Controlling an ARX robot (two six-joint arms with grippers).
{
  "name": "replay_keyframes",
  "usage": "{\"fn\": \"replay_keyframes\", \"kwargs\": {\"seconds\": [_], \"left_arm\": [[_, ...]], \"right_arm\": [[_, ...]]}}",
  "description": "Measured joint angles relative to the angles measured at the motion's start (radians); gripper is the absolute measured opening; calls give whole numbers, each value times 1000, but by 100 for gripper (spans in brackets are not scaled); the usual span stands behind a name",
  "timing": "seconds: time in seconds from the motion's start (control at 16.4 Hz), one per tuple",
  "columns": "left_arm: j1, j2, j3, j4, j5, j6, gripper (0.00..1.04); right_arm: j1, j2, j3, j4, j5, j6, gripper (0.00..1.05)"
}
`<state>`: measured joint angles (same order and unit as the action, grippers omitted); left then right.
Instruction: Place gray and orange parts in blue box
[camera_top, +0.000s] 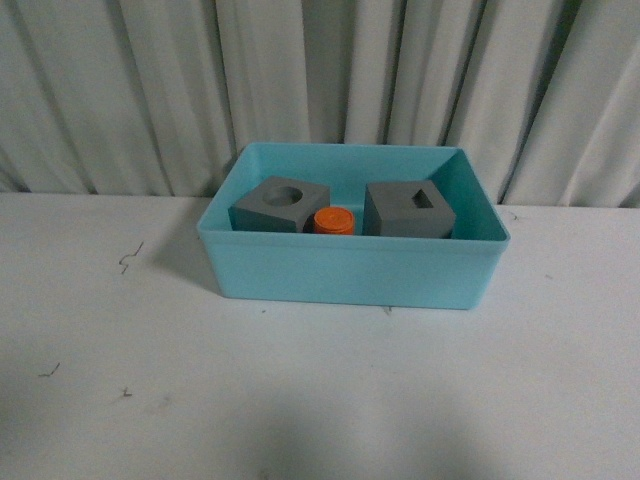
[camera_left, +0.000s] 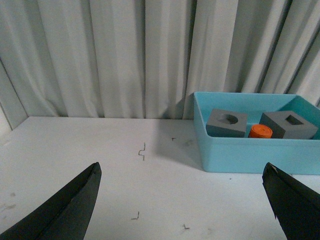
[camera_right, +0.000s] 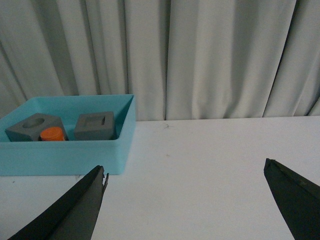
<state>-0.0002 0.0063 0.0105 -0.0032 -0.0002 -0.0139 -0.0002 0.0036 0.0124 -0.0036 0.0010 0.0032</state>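
A large light-blue rectangular plastic tub with a rimmed edge (camera_top: 350, 268) is sitting on a white tabletop (camera_top: 320, 400), backed by pale pleated curtains (camera_top: 320, 80). Inside the tub, three parts are lying in a row along its back half. A matte gray cube with a round hole in its top (camera_top: 281, 204) is resting toward the tub's left wall. A matte gray cube with a triangular hole in its top (camera_top: 409, 210) is sitting toward the tub's right wall. A small orange cylinder (camera_top: 334, 220) is standing between the two cubes, just beside each; any lettering on it is too small to make out.

The left gripper (camera_left: 182, 200) is hovering over bare tabletop to the left of the tub, its dark fingers spread wide and grasping nothing. The right gripper (camera_right: 185, 200) is hanging over the tabletop to the right of the tub, likewise released and empty.
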Motion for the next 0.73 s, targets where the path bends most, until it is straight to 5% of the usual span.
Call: {"fn": "replay_keyframes", "kwargs": {"seconds": [0.73], "left_arm": [[0, 0, 0, 0, 0, 0, 98]], "right_arm": [[0, 0, 0, 0, 0, 0, 98]]}}
